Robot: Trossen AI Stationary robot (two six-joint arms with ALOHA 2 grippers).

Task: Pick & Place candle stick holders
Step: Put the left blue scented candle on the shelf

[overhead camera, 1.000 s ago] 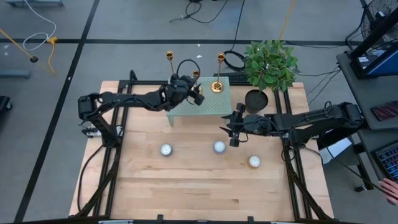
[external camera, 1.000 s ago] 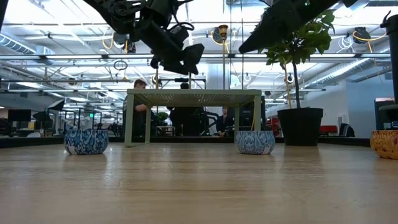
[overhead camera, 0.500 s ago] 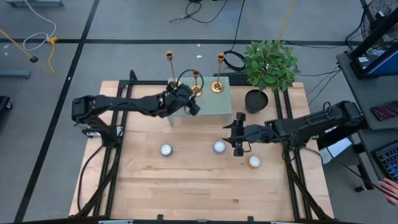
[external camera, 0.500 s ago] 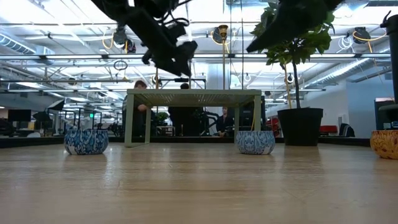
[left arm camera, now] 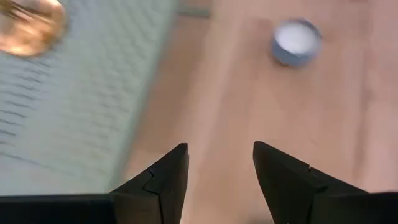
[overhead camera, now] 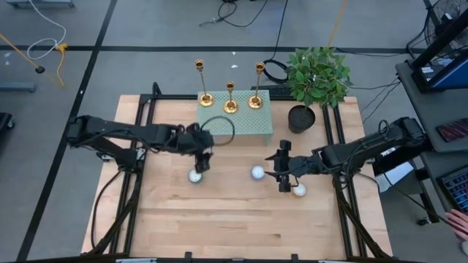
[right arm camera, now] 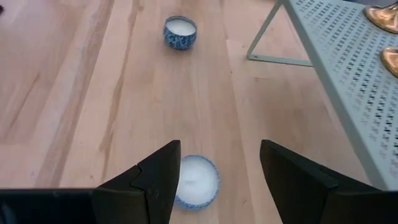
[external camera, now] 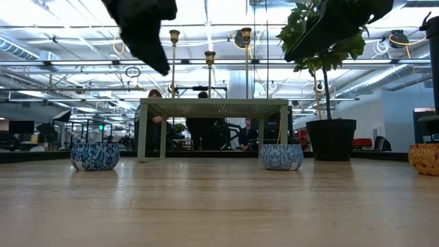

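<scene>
Three gold candle stick holders point(overhead camera: 205, 98), point(overhead camera: 230, 107), point(overhead camera: 255, 101) stand upright on their round bases in a row on a pale green perforated stand point(overhead camera: 245, 126); the low view shows them too point(external camera: 210, 68). My left gripper point(overhead camera: 208, 155) is open and empty above the wood just near of the stand's left end, as its wrist view shows point(left arm camera: 219, 155). My right gripper point(overhead camera: 274, 173) is open and empty, hovering by the middle white tea-light point(right arm camera: 196, 180).
Three small white tea-lights in patterned tins point(overhead camera: 195, 176), point(overhead camera: 257, 173) two blue and one orange, point(overhead camera: 299, 190) sit on the wooden table near of the stand. A potted plant point(overhead camera: 316, 77) stands at the back right. Bare wood lies toward the near edge.
My left gripper has drawn back from the middle candle stick holder toward the table's near left; that holder stands on the stand between the other two. My right gripper has moved toward the near edge, to beside the middle tea-light.
</scene>
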